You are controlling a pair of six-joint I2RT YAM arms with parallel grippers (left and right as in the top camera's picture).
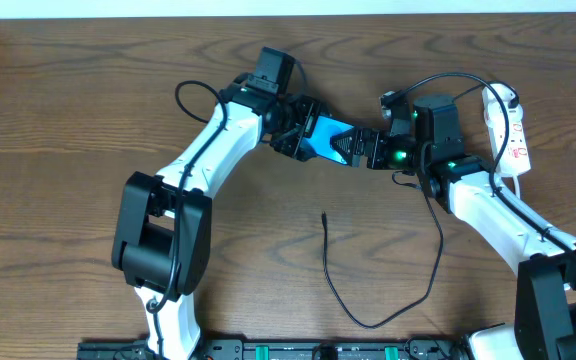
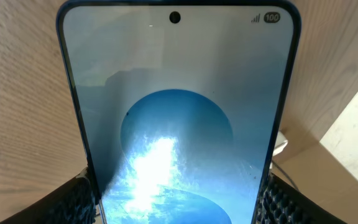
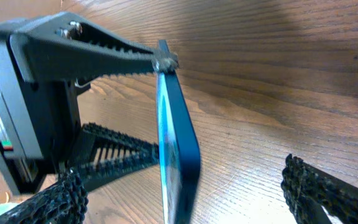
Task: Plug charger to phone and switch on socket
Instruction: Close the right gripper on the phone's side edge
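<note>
The phone (image 1: pixel 328 138), its blue screen lit, is held off the wooden table between the two arms. My left gripper (image 1: pixel 293 128) is shut on it, with one ribbed finger (image 2: pixel 73 202) on each long edge of the phone (image 2: pixel 179 124). In the right wrist view the phone (image 3: pixel 176 143) stands edge-on. My right gripper (image 3: pixel 191 199) is open around its near end, and both fingers (image 3: pixel 322 193) stand apart from it. The black charger (image 1: pixel 368 322) lies loose on the table, its connector tip (image 1: pixel 325 214) below the phone. The white socket (image 1: pixel 516 135) lies at the far right.
The charger cable loops from the table front up past my right arm (image 1: pixel 488 205) toward the socket's top end. The socket's thick white cord (image 1: pixel 490 120) runs from its front end under my right arm. Bare wood lies to the left and behind the arms.
</note>
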